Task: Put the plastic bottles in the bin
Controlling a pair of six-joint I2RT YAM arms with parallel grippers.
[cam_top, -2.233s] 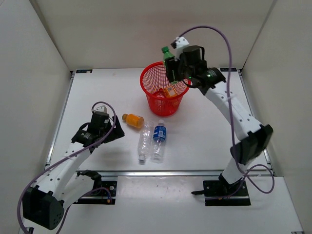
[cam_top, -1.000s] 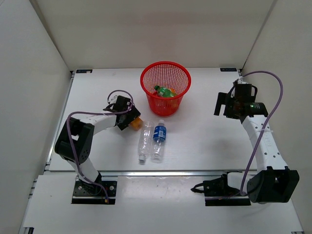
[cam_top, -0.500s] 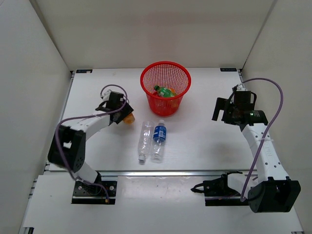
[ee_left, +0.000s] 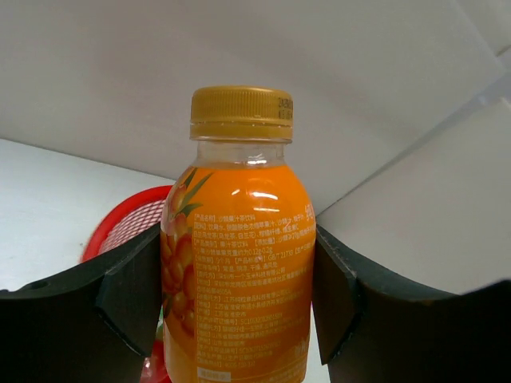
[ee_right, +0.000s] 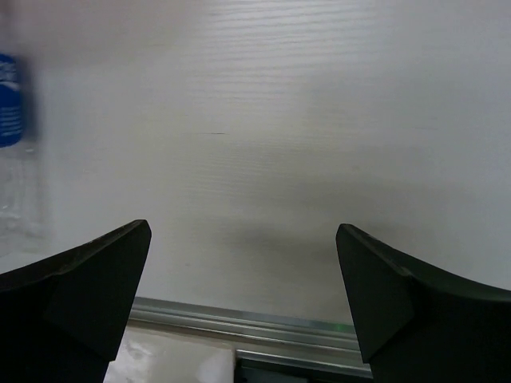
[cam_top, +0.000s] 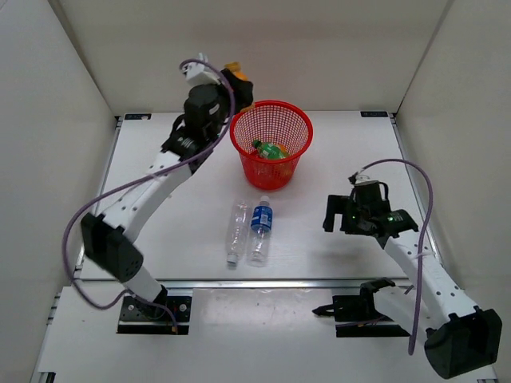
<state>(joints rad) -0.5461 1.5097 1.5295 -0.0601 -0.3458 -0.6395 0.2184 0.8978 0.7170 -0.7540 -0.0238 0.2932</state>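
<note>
left pincer [ee_left: 238,281] grasps the orange plastic bottle [ee_left: 239,231] just off the rim of the round red mesh bin [cam_top: 275,171]; early release could miss. right pincer [ee_right: 243,230] released.

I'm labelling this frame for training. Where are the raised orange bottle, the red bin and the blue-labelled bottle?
orange bottle [ee_left: 239,263]: left wrist view, on its printed label.
red bin [cam_top: 270,172]: top external view, on its outer mesh wall.
blue-labelled bottle [cam_top: 261,218]: top external view, on the blue label.
</note>
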